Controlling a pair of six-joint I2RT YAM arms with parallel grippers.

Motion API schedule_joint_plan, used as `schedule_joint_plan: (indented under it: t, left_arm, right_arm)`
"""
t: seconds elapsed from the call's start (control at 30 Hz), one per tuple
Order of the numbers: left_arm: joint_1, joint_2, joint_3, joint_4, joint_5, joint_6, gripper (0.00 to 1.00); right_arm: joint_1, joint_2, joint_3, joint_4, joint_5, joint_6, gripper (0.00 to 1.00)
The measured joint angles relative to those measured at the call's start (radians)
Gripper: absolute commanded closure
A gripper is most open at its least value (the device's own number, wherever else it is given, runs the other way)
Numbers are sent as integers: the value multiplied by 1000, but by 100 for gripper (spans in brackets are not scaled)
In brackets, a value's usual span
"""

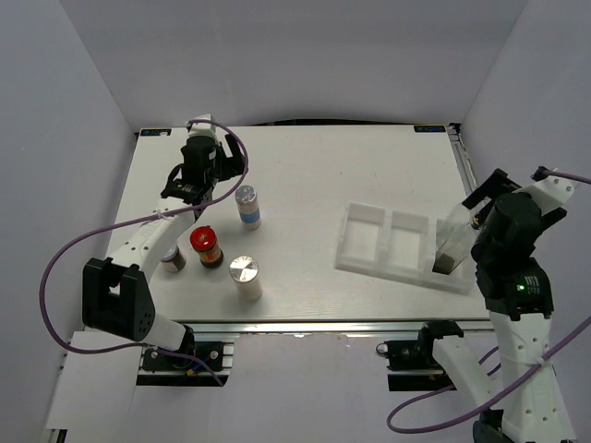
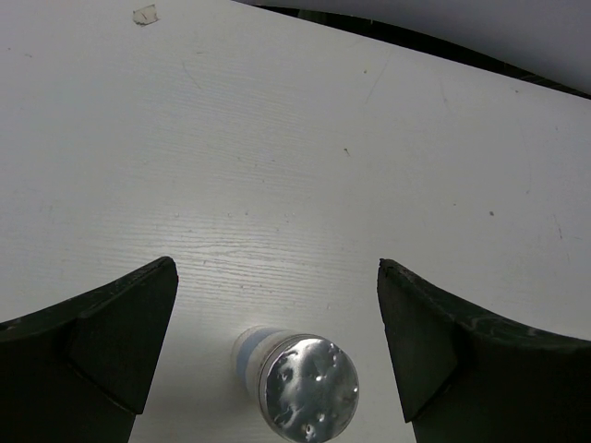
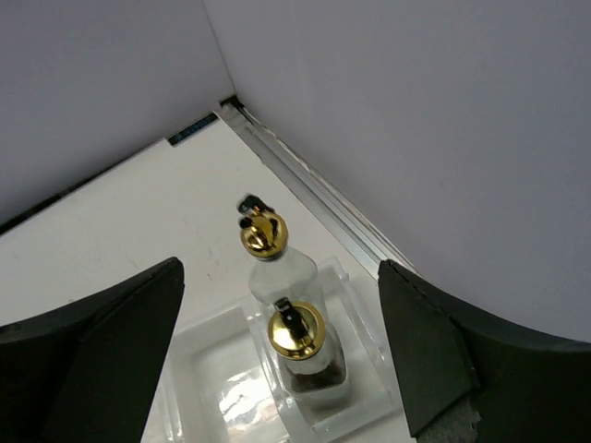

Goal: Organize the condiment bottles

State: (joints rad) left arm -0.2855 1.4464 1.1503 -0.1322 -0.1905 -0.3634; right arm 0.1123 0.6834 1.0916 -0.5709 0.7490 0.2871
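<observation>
Two tall clear glass gold-stoppered bottles stand in the right end compartment of the white tray (image 1: 383, 242): one with dark contents (image 1: 447, 258) (image 3: 297, 334), one clear (image 1: 455, 224) (image 3: 264, 236). My right gripper (image 1: 473, 214) (image 3: 282, 268) is open above them, touching neither. My left gripper (image 1: 227, 162) (image 2: 277, 272) is open and empty, just left of and above a white silver-lidded shaker with a blue band (image 1: 247, 205) (image 2: 305, 386). A second silver-lidded shaker (image 1: 246, 276), a red-lidded brown jar (image 1: 206, 246) and a tiny grey-lidded jar (image 1: 173, 258) stand at the front left.
The tray's left and middle compartments hold nothing; its rim shows in the right wrist view (image 3: 189, 337). White enclosure walls stand close on the left, back and right. A metal rail (image 3: 314, 198) runs along the table's right edge.
</observation>
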Motion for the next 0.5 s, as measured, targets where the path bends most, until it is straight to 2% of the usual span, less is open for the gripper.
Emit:
schedule_joint_plan:
  t: [0.17, 0.3, 0.4, 0.5]
  left_arm:
    - [0, 48, 43, -4, -25, -21, 2]
    - [0, 50, 47, -27, -62, -38, 2]
    - [0, 39, 47, -63, -97, -58, 2]
    - [0, -19, 36, -113, -141, -94, 2]
  right_arm:
    - [-1, 45, 213, -42, -137, -68, 11]
    - [-2, 141, 375, -25, -378, -126, 11]
    - [11, 223, 405, 26, -564, -153, 11]
    - [96, 296, 367, 80, -677, -189, 11]
